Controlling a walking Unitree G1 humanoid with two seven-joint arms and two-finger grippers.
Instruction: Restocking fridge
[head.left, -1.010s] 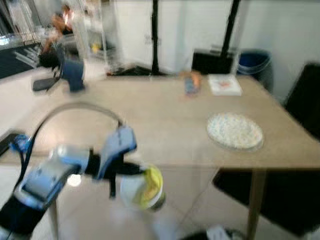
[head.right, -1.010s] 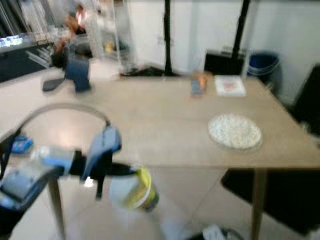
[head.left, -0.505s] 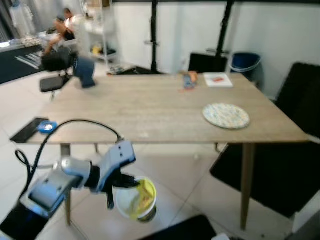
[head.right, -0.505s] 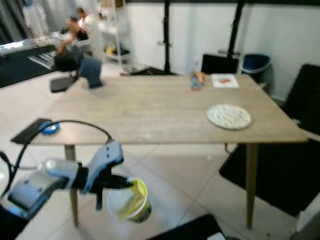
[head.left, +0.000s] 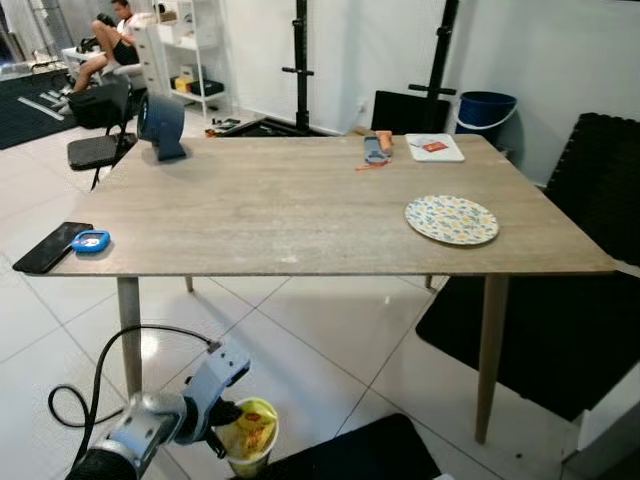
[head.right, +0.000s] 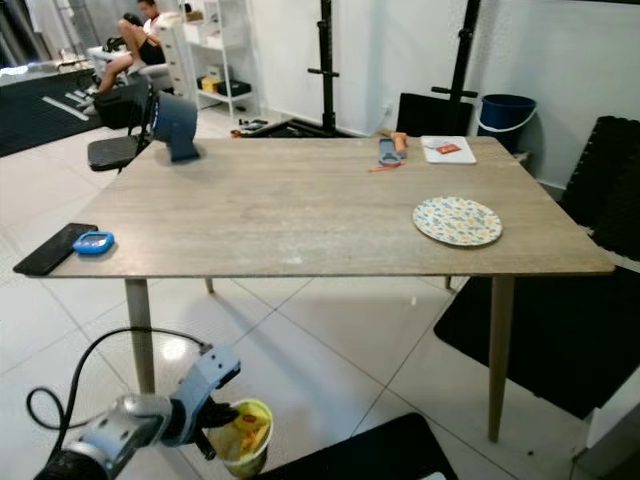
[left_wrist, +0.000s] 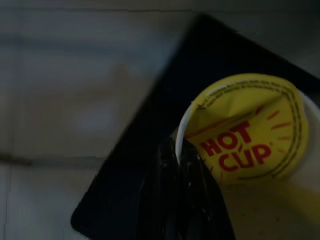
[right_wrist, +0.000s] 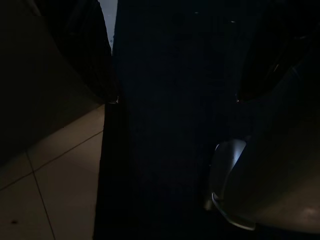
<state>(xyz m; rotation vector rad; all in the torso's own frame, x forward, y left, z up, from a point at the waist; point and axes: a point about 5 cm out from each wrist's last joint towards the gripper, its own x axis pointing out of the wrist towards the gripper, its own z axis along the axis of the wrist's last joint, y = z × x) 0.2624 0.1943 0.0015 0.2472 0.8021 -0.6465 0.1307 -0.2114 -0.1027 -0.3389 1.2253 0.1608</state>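
Where left fingers (left_wrist: 180, 200) clamp: yellow-lidded cup (left_wrist: 245, 145), rim between them.

Your left arm (head.left: 120, 445) runs off the lower edge, and the black mass (head.left: 345, 455) beside it is cut off too. In the right wrist view you get only darkness around a strip of tiled floor (right_wrist: 55, 180). The small items (head.left: 378, 150) on the counter's far end are too small to name.

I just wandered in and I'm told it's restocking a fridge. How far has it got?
Done: the left gripper has picked up a yellow-lidded instant noodle cup, with a finger clamped at the rim in the left wrist view. In hand: it carries the cup low above the floor tiles, in front of the wooden table. Left: reaching a fridge and putting the cup inside; none can be seen from here. The right arm hangs idle.
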